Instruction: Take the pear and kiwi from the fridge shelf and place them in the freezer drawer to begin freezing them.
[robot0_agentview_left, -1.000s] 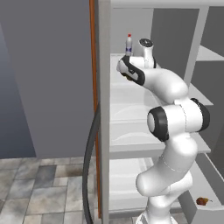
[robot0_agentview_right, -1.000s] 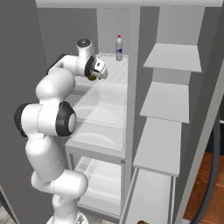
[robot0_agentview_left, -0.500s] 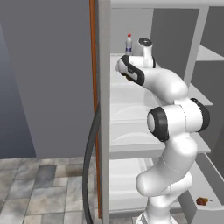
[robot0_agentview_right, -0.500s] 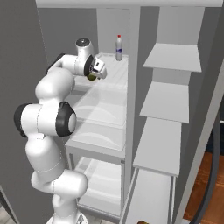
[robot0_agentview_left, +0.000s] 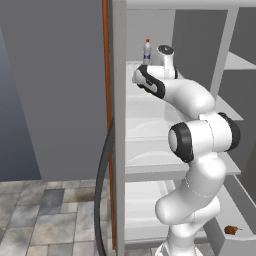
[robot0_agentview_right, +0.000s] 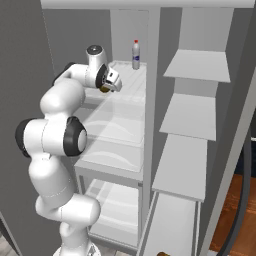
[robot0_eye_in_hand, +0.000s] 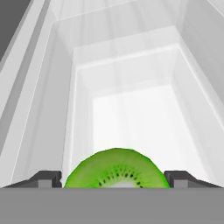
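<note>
Hand (robot0_eye_in_hand: 114, 180) is sitting at the fridge shelf (robot0_agentview_right: 131, 87), fingers (robot0_eye_in_hand: 46, 179) bracketing the kiwi (robot0_eye_in_hand: 116, 169), its green cut face showing between the tips. Can't tell whether the pads are touching it or just flanking it. Bottle (robot0_agentview_right: 135, 54) is standing at the shelf's back.

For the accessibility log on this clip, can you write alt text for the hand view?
A bright green cut kiwi, its face showing pale flesh and a ring of dark seeds, sits low in the picture between the gripper and its two dark fingertips, which flank it on either side. Beyond it, white ribbed fridge walls and clear-fronted bins recede into the distance.
</note>
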